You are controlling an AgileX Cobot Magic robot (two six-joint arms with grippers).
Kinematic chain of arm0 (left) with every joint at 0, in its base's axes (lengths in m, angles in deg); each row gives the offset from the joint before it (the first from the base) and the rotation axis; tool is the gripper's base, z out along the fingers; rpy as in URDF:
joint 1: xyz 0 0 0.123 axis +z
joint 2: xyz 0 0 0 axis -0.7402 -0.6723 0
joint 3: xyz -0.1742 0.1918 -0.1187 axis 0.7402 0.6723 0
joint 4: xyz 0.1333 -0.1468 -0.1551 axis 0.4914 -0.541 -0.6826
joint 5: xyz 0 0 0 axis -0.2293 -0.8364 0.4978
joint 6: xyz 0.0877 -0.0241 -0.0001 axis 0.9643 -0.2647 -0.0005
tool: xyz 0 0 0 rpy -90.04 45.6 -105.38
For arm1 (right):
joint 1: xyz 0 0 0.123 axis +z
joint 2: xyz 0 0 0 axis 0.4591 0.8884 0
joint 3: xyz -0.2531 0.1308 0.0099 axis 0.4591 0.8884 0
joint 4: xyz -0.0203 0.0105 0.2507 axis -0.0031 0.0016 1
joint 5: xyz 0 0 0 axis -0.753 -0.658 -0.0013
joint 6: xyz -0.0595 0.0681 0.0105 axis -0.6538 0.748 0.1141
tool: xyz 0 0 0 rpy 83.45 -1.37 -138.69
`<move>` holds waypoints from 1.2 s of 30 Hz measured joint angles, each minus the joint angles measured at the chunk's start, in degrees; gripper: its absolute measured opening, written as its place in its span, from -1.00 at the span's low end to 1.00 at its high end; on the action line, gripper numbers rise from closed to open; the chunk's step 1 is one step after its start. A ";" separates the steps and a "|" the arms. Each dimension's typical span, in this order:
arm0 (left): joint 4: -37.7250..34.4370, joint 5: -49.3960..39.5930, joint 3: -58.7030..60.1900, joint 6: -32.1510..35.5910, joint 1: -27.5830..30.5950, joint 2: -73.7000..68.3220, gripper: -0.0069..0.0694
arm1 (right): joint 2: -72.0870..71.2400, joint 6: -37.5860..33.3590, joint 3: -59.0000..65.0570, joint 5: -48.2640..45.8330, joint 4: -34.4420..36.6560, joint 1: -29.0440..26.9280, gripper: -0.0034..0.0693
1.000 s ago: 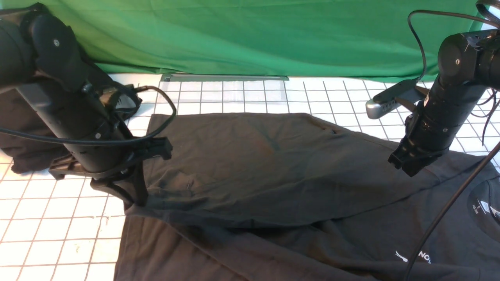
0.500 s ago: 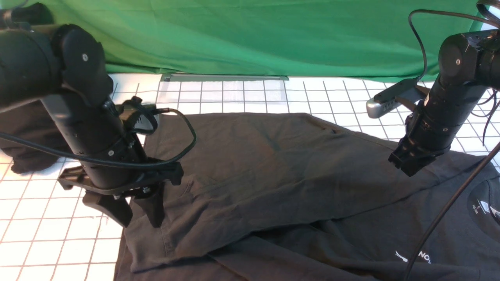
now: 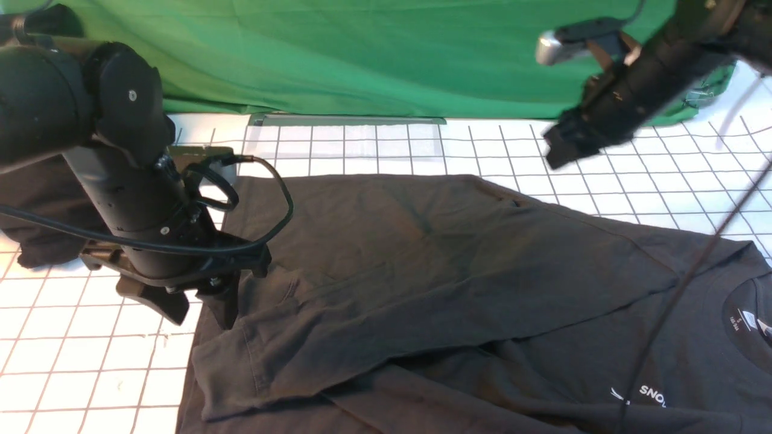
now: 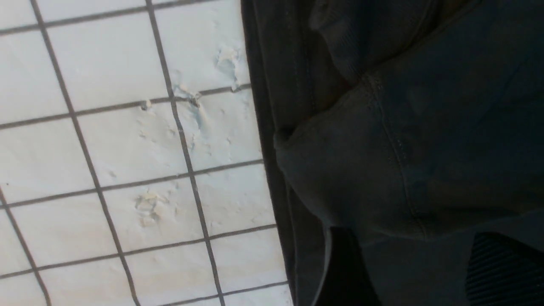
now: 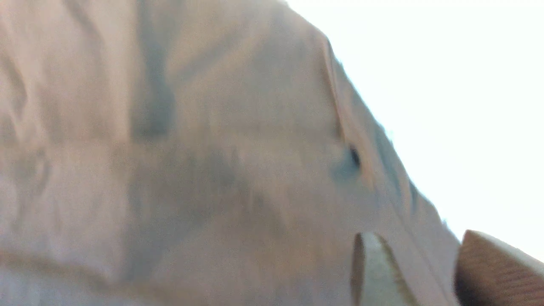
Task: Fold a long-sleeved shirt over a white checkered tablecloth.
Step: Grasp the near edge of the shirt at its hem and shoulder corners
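The long-sleeved shirt (image 3: 434, 265) lies dark and flat on the white checkered tablecloth (image 3: 78, 337), its far half folded over toward me. Its white logo (image 3: 648, 395) and neck label (image 3: 739, 319) show at the right. My left gripper (image 3: 202, 314) hovers open just above the shirt's left hem. In the left wrist view the left gripper (image 4: 425, 272) has only loose shirt cloth (image 4: 425, 127) beneath it. My right gripper (image 3: 556, 155) hangs raised over the back right of the tablecloth, blurred. In the right wrist view the right gripper (image 5: 429, 276) is open and empty, above the washed-out shirt (image 5: 191, 148).
Green fabric (image 3: 386, 54) hangs across the back. A black lumpy heap of cloth (image 3: 36, 229) sits at the far left behind my left arm. The right arm's cable (image 3: 681, 295) hangs over the shirt's right part. A grey strip (image 3: 347, 119) lies at the tablecloth's far edge.
The left gripper opened and let go of the shirt's folded edge, which dropped flat, then lifted slightly. The right gripper opened and swung up and back.
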 joint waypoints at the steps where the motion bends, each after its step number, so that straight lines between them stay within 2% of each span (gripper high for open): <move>1: 0.00 0.13 0.00 0.00 0.00 0.00 0.07 | 2.74 -0.43 -2.82 -0.06 0.06 0.74 0.07; 3: 0.00 0.25 0.00 0.00 0.00 0.00 0.03 | 6.13 -0.70 -5.85 -0.06 -0.68 1.85 0.24; 4: 0.00 0.25 0.00 0.00 0.00 0.00 0.02 | 6.50 -0.70 -6.14 0.01 -1.07 1.99 0.26; 6: 0.00 0.34 0.00 0.00 0.00 0.00 -0.02 | 11.31 -0.52 -9.08 0.01 -4.66 3.58 0.43; 10: 0.07 0.39 0.00 0.00 0.00 0.00 -0.03 | 15.45 -0.45 -10.19 0.21 -6.57 4.48 0.48; 13: 0.07 0.39 0.00 0.00 0.00 0.00 -0.03 | 16.60 -0.45 -10.31 0.93 -6.91 4.68 0.45; 15: 0.12 0.39 0.00 0.00 0.00 0.00 -0.03 | 16.96 -0.45 -10.37 2.28 -7.02 4.80 0.19; 18: 0.17 0.39 0.00 0.00 0.00 0.00 -0.03 | 16.96 -0.39 -10.56 4.26 -7.20 4.93 -0.44; 20: 0.17 0.41 0.00 -0.06 0.00 0.00 -0.03 | 16.96 0.23 -10.56 6.48 -7.20 4.86 -0.75; 23: 0.17 0.41 0.00 -0.06 0.00 0.00 -0.03 | 16.96 1.27 -10.56 9.85 -7.13 4.31 -0.85; 32: -0.32 0.90 0.00 -0.06 0.00 0.00 -0.03 | 16.96 2.59 -10.56 13.53 -6.91 3.47 -0.84; 34: -0.75 0.97 0.00 -0.06 0.00 0.00 -0.03 | 16.96 3.98 -10.56 12.97 -6.79 3.80 -0.69; 36: -1.08 1.02 0.00 -0.06 0.00 0.00 -0.03 | 16.96 4.90 -10.56 12.32 -6.72 4.33 -0.37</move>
